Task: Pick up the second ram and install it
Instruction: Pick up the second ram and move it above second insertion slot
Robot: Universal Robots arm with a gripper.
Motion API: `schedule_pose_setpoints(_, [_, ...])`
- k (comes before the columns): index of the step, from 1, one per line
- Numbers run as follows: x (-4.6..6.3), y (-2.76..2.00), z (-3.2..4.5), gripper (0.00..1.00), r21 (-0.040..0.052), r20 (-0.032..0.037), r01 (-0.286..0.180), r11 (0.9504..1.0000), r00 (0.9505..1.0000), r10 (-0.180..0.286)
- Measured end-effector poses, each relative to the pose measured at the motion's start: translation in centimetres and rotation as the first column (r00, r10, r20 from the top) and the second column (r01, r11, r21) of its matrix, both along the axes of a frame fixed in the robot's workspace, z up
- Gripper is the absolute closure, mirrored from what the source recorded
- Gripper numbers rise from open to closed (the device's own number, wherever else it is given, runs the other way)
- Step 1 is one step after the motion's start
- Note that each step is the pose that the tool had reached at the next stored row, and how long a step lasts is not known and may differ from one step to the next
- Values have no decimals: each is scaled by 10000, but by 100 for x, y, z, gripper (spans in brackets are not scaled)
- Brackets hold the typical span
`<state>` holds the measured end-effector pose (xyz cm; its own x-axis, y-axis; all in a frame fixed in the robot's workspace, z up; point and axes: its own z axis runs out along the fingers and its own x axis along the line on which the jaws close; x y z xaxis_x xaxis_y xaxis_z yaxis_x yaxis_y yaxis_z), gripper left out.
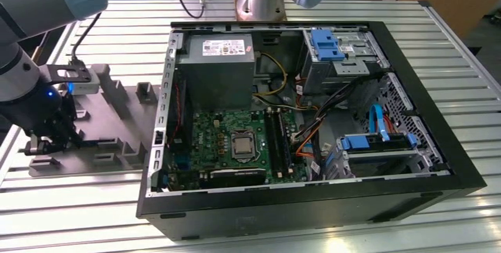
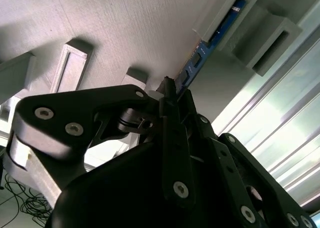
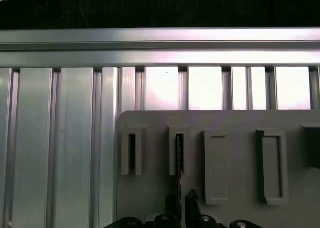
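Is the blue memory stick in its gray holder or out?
In. The second ram stands on edge, one end in the gray holder, the claw at the other.

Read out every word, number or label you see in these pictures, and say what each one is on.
No text can be read.
White label on the power supply: too small.
Second ram: nothing legible.
Motherboard: markings too small.
Grey holder: no print seen.

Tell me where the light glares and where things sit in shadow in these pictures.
First wrist view: the metal table glares almost white beyond the grey holder. Second wrist view: the table shines pale, the black gripper reads as a dark mass. Exterior view: even light, but the computer case is shaded inside.
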<state>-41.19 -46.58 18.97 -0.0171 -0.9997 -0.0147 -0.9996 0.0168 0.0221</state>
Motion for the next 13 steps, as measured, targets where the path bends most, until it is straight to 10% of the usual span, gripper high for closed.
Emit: schedule_pose_setpoints(13, [5,-1,-22,80,-2,-2,0,10000,10000,0])
